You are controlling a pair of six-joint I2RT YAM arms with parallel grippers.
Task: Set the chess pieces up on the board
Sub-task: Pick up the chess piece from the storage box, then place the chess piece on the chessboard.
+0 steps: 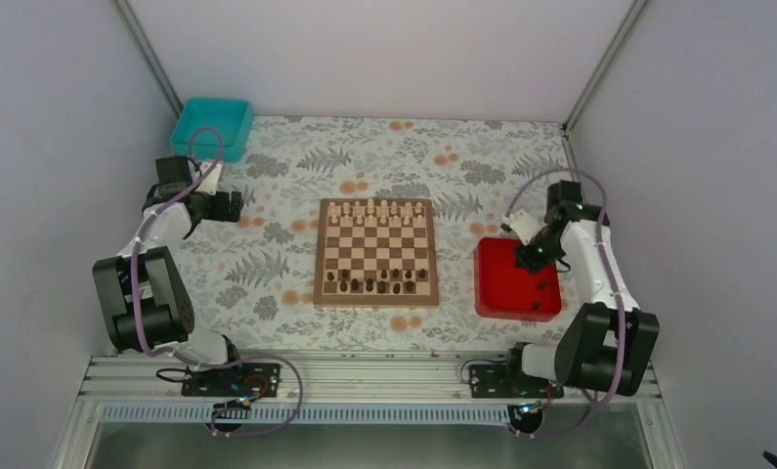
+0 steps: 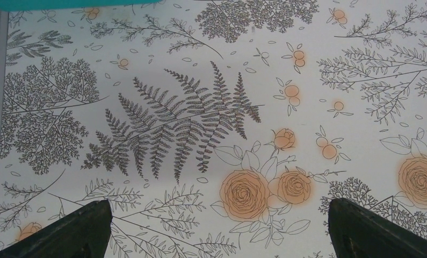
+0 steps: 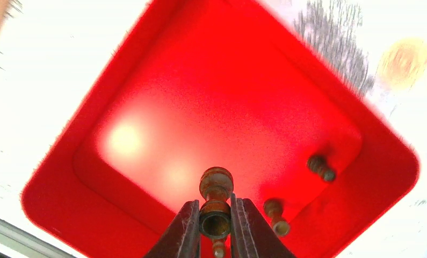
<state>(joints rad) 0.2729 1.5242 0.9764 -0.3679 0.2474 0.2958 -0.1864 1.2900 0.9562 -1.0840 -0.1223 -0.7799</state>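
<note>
**Right arm has a dark piece pinched over the red tray**

Look at those fingers on the right gripper: drawn in to a narrow gap, one pad on each side of a small dark chess piece. They clamp its body, and the round head pokes out past the tips. That's a hold, folks, no daylight between pad and wood.

By the look of it, this is turned wood: light as anything, hard and rigid, with a smooth rounded profile. A pinch set on a curve could let it twist or squirt out. The waist below the head, where the pads sit now, seems the sensible place. Grab the head alone and it may well pivot.

Widen out. Below the piece is the red tray, and two more dark pieces lie on their sides near its corner, apart from each other. A further one may sit right under the tips, but it's too hidden to call.

Over on the board, mid-table and left of the tray, a part-filled set of dark men stands along the near rows. The cream pieces line the far edge. The held piece is not yet there.

And the left gripper? Fingers spread wide with nothing between them, hanging over the flowered tablecloth near the teal bin.
</note>
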